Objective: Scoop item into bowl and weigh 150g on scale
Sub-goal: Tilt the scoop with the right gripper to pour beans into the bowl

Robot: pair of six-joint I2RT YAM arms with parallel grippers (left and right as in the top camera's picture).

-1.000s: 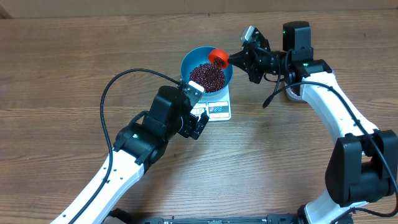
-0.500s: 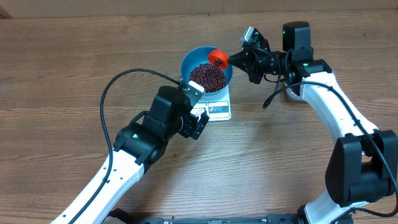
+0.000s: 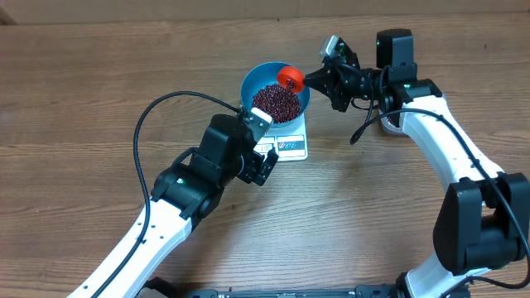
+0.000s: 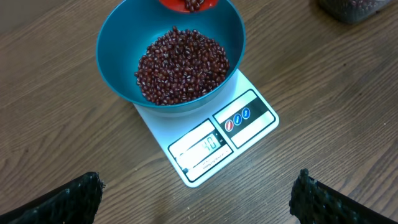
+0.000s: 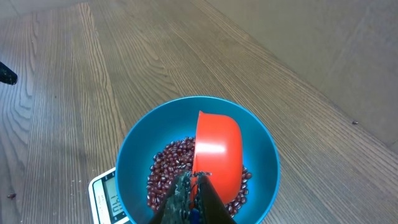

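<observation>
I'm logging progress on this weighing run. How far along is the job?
Done: the bowl sits on the scale and already holds a pile of beans. In hand: the right gripper is shut on the scoop by its handle, with the scoop over the bowl, a few beans in it. The left gripper is open, holding nothing. Left: topping up to target; the display shows a two-digit number.

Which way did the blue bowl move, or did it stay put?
No, it did not move. The blue bowl sits in the same spot on the white scale as before, and the scale has stayed put on the table.
</observation>
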